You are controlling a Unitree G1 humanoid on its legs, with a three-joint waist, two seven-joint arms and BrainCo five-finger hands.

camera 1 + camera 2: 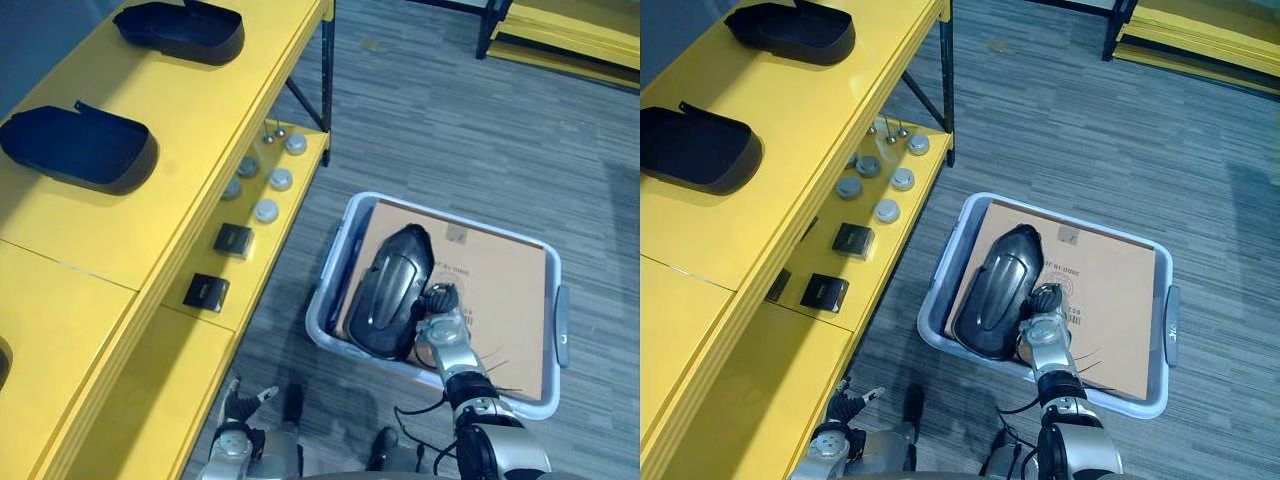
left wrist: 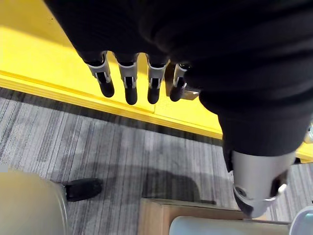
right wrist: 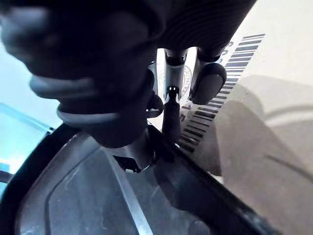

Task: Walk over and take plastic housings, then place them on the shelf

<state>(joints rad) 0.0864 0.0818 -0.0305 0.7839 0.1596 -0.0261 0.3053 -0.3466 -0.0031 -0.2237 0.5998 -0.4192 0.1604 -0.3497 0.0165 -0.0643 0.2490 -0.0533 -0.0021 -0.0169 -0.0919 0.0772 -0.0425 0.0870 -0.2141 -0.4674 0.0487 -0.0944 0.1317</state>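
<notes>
Over the floor bin [image 1: 322, 305], the right robot hand [image 1: 443, 335] is pinching the rim of the housing [image 1: 395, 290]. Left robot hand [image 2: 129, 78] is hanging relaxed.

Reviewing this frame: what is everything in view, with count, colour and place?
plastic housings: four, black; three on the shelf's top level, one in the bin
shelf: one, yellow, on the robot's left
bin: one, pale grey, on the floor
cardboard sheet: one, brown, lying in the bin under the housing
round discs: five, silver-grey, on the shelf's lower level
small boxes: at least two, black, on the lower level
floor: grey carpet
left hand: open, holding nothing, beside the shelf
right hand: in the bin, at the housing's edge
</notes>
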